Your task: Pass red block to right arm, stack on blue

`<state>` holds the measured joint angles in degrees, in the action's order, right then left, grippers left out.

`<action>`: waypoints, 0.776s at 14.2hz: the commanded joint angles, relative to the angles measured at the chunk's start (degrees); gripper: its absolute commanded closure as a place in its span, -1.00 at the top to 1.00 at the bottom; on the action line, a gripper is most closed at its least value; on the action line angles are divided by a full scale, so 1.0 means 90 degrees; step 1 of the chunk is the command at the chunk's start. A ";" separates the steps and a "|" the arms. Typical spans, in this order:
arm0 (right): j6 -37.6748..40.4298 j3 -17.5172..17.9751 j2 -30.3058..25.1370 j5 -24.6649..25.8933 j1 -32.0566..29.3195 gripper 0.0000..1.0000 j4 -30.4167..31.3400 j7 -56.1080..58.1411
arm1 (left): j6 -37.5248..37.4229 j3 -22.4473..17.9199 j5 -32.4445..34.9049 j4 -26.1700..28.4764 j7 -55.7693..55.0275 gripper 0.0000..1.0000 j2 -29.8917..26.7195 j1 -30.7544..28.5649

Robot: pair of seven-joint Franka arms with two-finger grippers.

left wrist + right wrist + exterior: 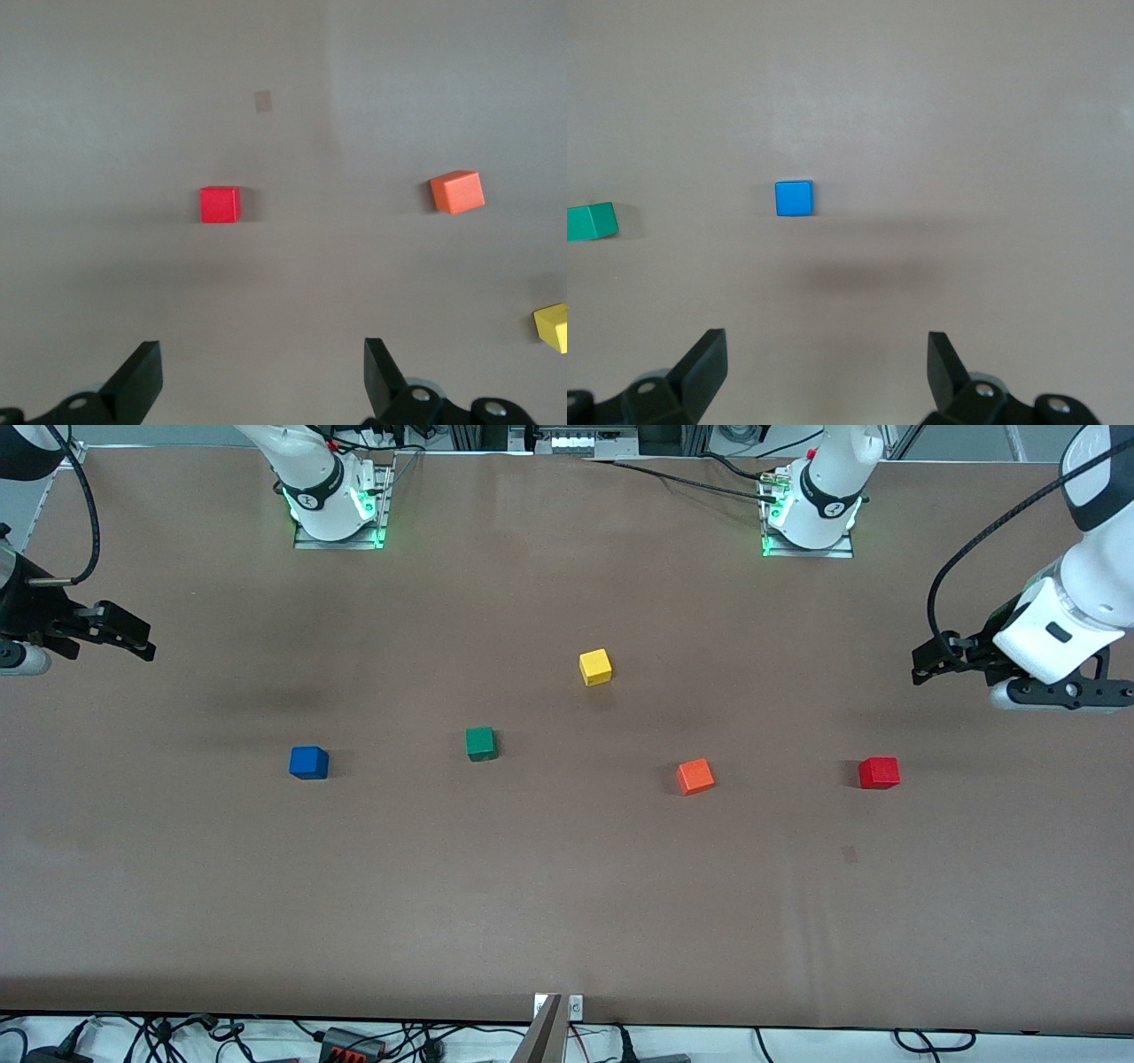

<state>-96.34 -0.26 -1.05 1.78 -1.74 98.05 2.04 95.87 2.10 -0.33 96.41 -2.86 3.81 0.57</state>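
A: Report on the red block [879, 772].

B: It sits on the table [567, 921] toward the left arm's end, beside the orange-red cube [695, 776] and well apart from the blue block [308, 763], which lies toward the right arm's end. The green cube [480, 743] and yellow cube [595, 667] lie between them, the yellow one farther from the front camera.

A: And the left gripper [930, 662]?

B: Raised over the table near the red block, not touching it. In the left wrist view both fingers [142, 376] stand wide apart, nothing between them, the block on the table ahead of them.

A: The right gripper [133, 638]?

B: Aloft over its own end of the table, spread wide and empty, the blue block in its wrist view.
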 commanded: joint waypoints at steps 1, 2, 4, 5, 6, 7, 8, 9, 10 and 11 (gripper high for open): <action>-0.0037 0.0010 -0.0030 -0.0042 0.0008 1.00 0.0043 0.0047 | -0.0348 -0.0067 -0.0100 -0.0634 0.0132 1.00 0.0572 -0.0093; -0.0018 0.0010 -0.0030 -0.0042 0.0008 1.00 0.0052 0.0047 | -0.0426 -0.0067 -0.0091 -0.0625 0.0209 1.00 0.0659 -0.0209; 0.0002 0.0020 0.0018 -0.0071 0.0018 1.00 0.0052 0.0038 | -0.0388 -0.0067 -0.0071 -0.0605 0.0317 1.00 0.1059 -0.0501; -0.0008 0.0020 0.0028 -0.0158 0.0018 1.00 0.0052 0.0047 | -0.0301 -0.0067 -0.0042 -0.0576 0.0366 1.00 0.1302 -0.0600; -0.0056 0.0020 0.0038 -0.0188 0.0018 1.00 0.0052 0.0038 | -0.0078 -0.0067 0.0016 -0.0499 0.0463 1.00 0.1469 -0.0668; -0.0105 0.0010 0.0038 -0.0188 0.0027 1.00 0.0072 0.0028 | 0.0214 -0.0067 0.0075 -0.0343 0.0590 1.00 0.1510 -0.0679; -0.0299 0.0010 0.0029 -0.0188 0.0018 1.00 0.0120 0.0018 | 0.0536 -0.0067 0.0114 -0.0080 0.0746 1.00 0.1500 -0.0679; -0.0417 0.0020 0.0028 -0.0188 0.0018 1.00 0.0130 0.0018 | 0.0897 -0.0067 0.0124 0.0164 0.0863 1.00 0.1510 -0.0688; -0.0466 0.0010 0.0028 -0.0198 0.0018 1.00 0.0130 0.0018 | 0.1326 -0.0067 0.0124 0.0476 0.0913 1.00 0.1510 -0.0747; -0.0544 0.0010 0.0028 -0.0217 0.0018 1.00 0.0130 0.0008 | 0.1891 -0.0067 0.0124 0.0885 0.0913 1.00 0.1510 -0.0776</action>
<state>-99.52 -0.26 -0.26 0.80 -1.55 98.44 2.03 106.13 1.43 -0.06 98.06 3.68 19.04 -5.98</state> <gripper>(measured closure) 0.000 0.000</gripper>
